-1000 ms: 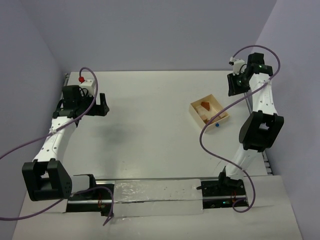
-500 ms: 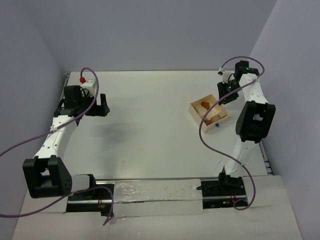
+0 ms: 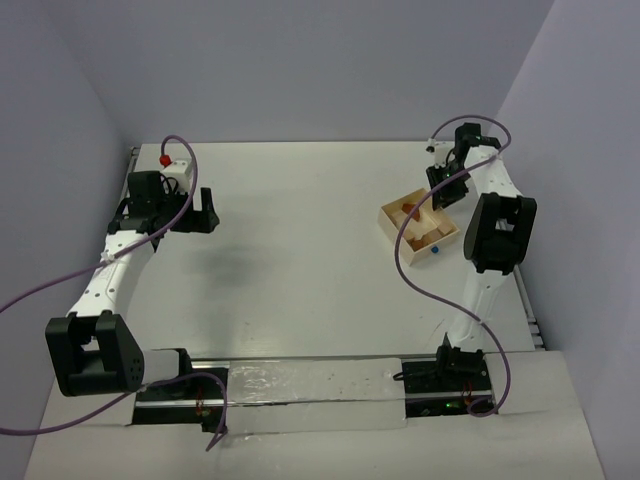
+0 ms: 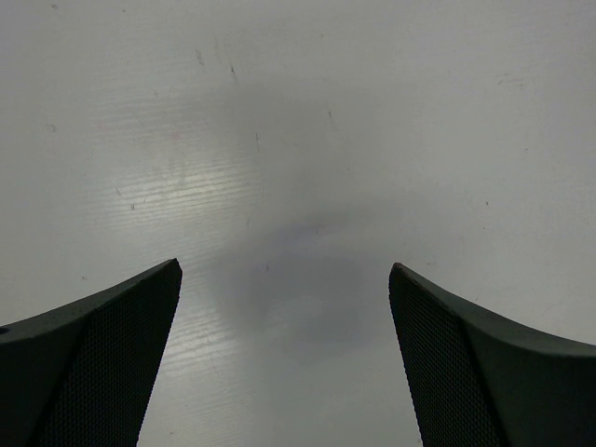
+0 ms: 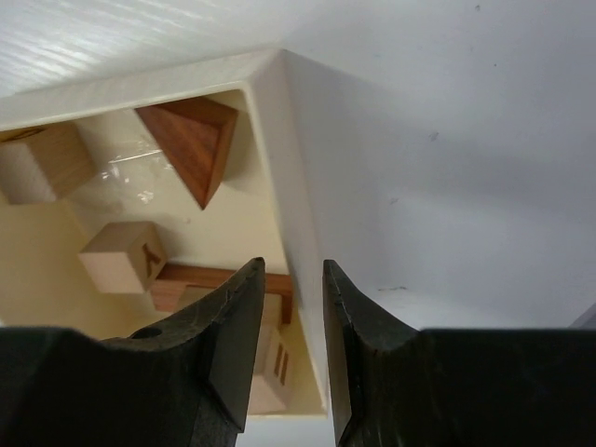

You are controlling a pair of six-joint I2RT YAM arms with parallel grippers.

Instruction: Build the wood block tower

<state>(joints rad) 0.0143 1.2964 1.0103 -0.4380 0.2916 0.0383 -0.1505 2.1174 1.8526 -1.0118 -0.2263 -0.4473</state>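
Two arms share one white table (image 3: 300,270). One pale wooden box (image 3: 391,224), with a blue dot (image 3: 436,247) at its near edge, stands toward the table's right side, close to the right arm's reach and well apart from the left edge.

The wood blocks (image 3: 409,211) all lie inside this box. The right wrist view shows at least five. Three are tan: a plain cube (image 5: 42,163) at the left, a marked cube (image 5: 121,256) nearer the middle, and a lined cube (image 5: 272,368) half hidden behind a finger. Two are reddish-brown: a wedge (image 5: 191,140) in the box's corner and a bar-like piece (image 5: 219,279) beside the marked cube. They lie loose, and none can be seen set upon another.

The right gripper (image 5: 291,270) hangs over one box wall (image 5: 279,140), with one finger over the inside and one over the outside. Its jaws stand a narrow gap apart, with no block between them.

The left gripper (image 4: 285,270) hovers above the tabletop near the left edge, its fingers wide apart and holding nothing. A broad stretch of white table lies between it and the box.
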